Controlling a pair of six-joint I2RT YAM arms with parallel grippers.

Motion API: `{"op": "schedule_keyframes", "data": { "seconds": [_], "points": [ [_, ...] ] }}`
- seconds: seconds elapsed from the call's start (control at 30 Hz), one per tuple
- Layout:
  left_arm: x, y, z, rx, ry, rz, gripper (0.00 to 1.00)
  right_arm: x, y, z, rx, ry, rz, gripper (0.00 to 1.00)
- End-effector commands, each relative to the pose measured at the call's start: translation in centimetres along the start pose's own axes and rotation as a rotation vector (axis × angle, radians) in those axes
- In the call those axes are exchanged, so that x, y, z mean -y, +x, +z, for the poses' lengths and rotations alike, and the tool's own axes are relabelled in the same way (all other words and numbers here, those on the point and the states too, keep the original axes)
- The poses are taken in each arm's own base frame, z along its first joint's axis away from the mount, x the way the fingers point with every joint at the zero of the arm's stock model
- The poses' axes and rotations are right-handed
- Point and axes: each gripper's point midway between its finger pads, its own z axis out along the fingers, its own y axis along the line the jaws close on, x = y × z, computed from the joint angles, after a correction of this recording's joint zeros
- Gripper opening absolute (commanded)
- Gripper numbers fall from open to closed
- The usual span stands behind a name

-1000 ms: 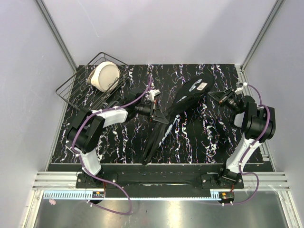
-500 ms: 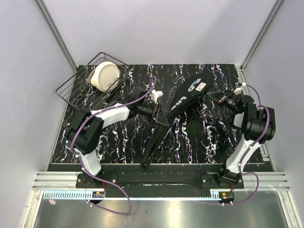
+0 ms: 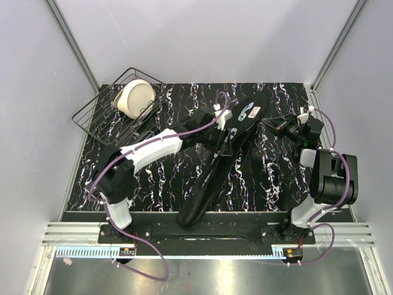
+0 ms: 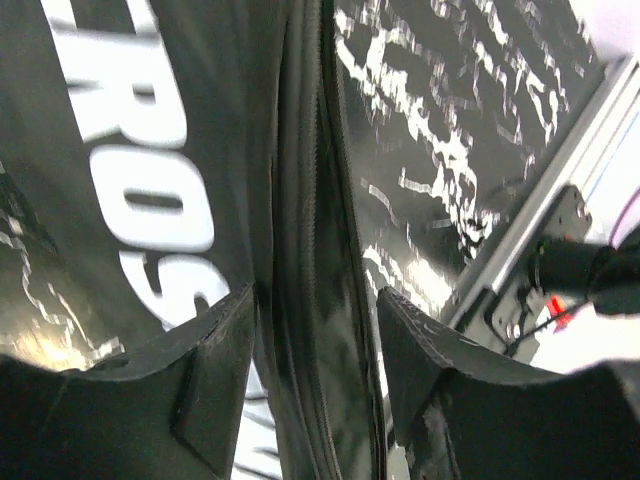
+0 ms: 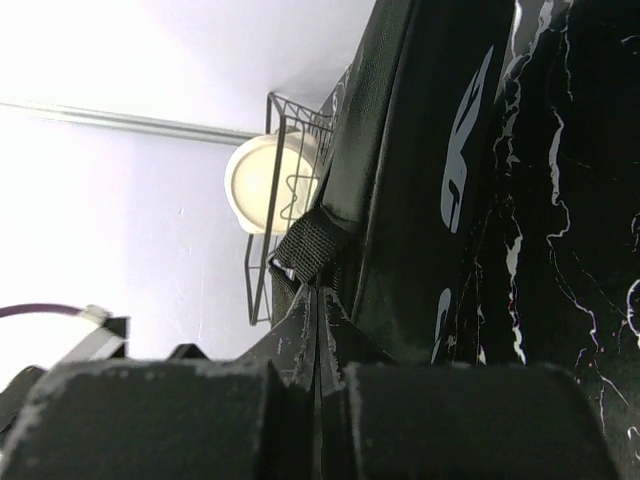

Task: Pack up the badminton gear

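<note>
The long black CROSSWAY racket bag (image 3: 209, 178) lies on the marbled table (image 3: 153, 184), slanting from the upper right of centre in the overhead view down to the bottom centre. No racket, shuttlecock or tube shows loose, so whether they are already inside cannot be told.

The right gripper (image 5: 320, 310), in the upper right of the overhead view at the bag's wide end, is pinched tight on a black webbing tab (image 5: 308, 248) at the bag's edge. The left gripper (image 4: 315, 310) hangs over the bag's middle with its jaws moderately spread, holding nothing. They straddle the zip seam (image 4: 312, 230) beside the white lettering.

This looks like work along the seam to close the bag. To do it well, the right gripper should keep the tab taut and low so the bag cannot slide or buckle. The left should centre on the seam and find the zip pull, which is not visible here, before closing. It should then draw straight along the bag's long line, not across it, because a sideways pull would swing the narrow end.

The wire basket (image 3: 92, 114) with the cream bowl (image 3: 136, 98) sits well apart in the upper left.
</note>
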Motion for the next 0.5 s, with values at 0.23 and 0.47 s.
{"op": "schedule_keyframes", "data": {
  "seconds": [0.23,0.47],
  "points": [
    [0.6,-6.1,3.9,0.127,-0.106,0.134,0.59,-2.1,0.0,0.3,0.041,0.059,0.021,0.0],
    [-0.1,-5.8,6.9,0.11,-0.102,0.117,0.35,-2.8,0.5,0.5,0.033,0.055,0.022,0.0]
  ]
}}
